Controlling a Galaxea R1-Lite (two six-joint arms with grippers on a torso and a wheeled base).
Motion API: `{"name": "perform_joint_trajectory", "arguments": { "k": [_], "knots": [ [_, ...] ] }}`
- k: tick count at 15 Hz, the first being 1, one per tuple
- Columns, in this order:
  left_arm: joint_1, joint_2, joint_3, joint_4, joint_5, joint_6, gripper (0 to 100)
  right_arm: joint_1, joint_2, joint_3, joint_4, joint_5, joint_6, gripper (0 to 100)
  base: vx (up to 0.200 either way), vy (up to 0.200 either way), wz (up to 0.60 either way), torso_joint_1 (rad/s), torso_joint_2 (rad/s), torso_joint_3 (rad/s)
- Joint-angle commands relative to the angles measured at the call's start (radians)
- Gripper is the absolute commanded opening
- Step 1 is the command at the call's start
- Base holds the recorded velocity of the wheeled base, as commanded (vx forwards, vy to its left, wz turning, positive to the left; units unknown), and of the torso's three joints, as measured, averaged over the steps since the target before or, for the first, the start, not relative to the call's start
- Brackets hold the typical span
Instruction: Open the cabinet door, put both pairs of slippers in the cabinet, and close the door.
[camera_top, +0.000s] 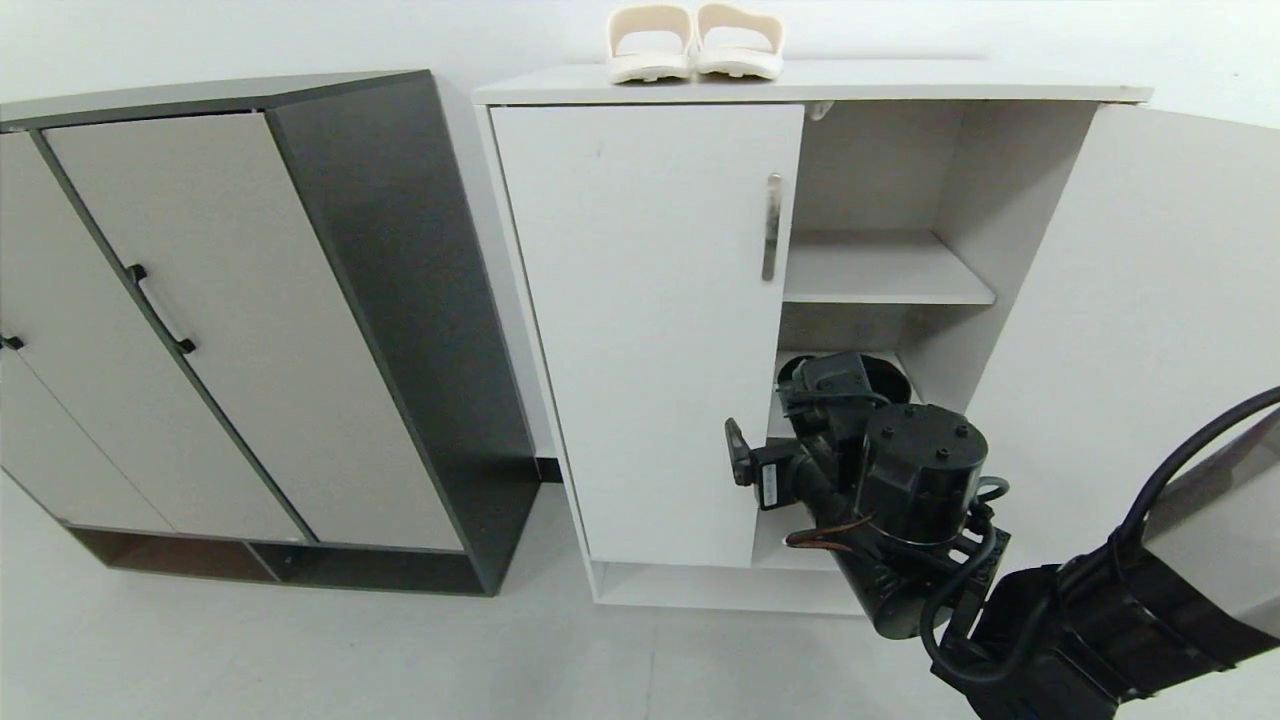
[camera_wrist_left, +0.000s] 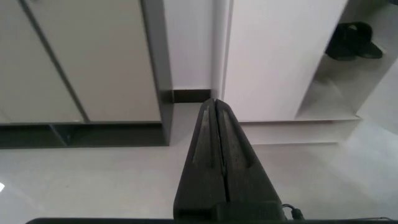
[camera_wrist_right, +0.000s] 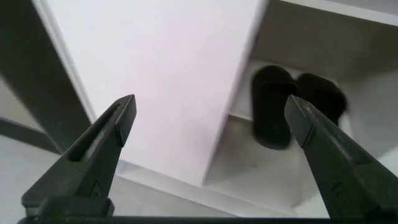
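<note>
While my right gripper gapes beside the black slippers, the cream slippers wait at eleven o'clock atop the cabinet

Left tool, jaws together, over the floor before the white cabinet, black slippers inside.

You see white cabinet standing on floor; cream slippers side by side on its top; black slippers on its lower shelf
</note>
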Motion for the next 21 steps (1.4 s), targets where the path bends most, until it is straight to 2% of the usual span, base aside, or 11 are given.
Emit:
{"name": "perform_joint_trajectory", "arguments": {
  "k": [1,3,21],
  "knots": [
    [0.0,0.001,0.0,0.0,0.0,0.0,0,0.001,0.0,0.0,-0.001,0.0,-0.001,100,0.0,0.2,0.0,0.002,0.0,0.007],
    [0.0,0.001,0.0,0.0,0.0,0.0,0,0.001,0.0,0.0,-0.004,0.0,-0.001,100,0.0,0.2,0.0,0.005,0.01,0.002],
    [0.0,0.001,0.0,0.0,0.0,-0.002,0,-0.021,0.014,0.023,-0.007,0.016,-0.024,100,0.0,0.0,0.0,0.0,0.0,0.0]
  ]
}}
